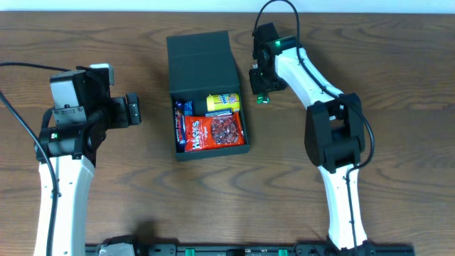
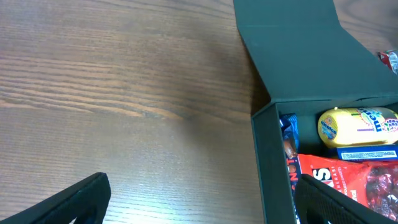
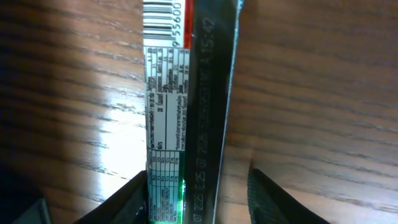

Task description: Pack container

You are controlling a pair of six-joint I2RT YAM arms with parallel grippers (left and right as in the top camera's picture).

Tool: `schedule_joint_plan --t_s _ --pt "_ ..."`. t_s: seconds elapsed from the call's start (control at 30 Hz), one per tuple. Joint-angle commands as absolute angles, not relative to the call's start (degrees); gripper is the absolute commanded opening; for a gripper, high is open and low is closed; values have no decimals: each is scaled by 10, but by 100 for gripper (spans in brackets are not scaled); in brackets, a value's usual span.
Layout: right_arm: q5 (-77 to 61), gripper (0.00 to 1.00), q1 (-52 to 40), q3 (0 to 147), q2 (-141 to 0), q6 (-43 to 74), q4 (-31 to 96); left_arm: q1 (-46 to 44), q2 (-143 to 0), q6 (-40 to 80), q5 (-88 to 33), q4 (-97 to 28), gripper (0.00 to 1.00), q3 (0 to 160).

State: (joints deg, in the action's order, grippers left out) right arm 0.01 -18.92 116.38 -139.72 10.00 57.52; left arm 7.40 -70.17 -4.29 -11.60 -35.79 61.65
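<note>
The dark container (image 1: 175, 135) stands open at table centre, its flap lid (image 1: 201, 57) laid back. Inside lie a red packet (image 1: 217, 131), a yellow packet (image 1: 222, 103) and a blue one (image 1: 180, 108). The box also shows in the left wrist view (image 2: 264, 162). My right gripper (image 1: 260, 87) is just right of the box, low over the table. Its jaws (image 3: 198, 177) straddle a green and dark snack packet (image 3: 186, 93). The packet touches the left finger, with a gap to the right one. My left gripper (image 1: 133, 110) is open and empty, left of the box (image 2: 203, 183).
The wood table (image 1: 370, 57) is bare to the left of the box and along the front. The right arm's body (image 1: 334, 135) stands right of the box. A red packet end (image 2: 389, 59) shows past the lid's right edge.
</note>
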Motion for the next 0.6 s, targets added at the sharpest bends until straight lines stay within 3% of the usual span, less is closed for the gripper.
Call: schedule_joint_plan --t_s 0.0,0.4,0.57 --pt "-3 47 -185 1146 -1399 98 578 76 -696 -39 -110 -359 95 633" --pt "-11 22 -185 1162 -1398 107 598 76 -696 -38 -110 -359 95 633" --pt "-11 18 -186 1212 -1398 114 641 76 -696 -38 -110 -359 95 633"
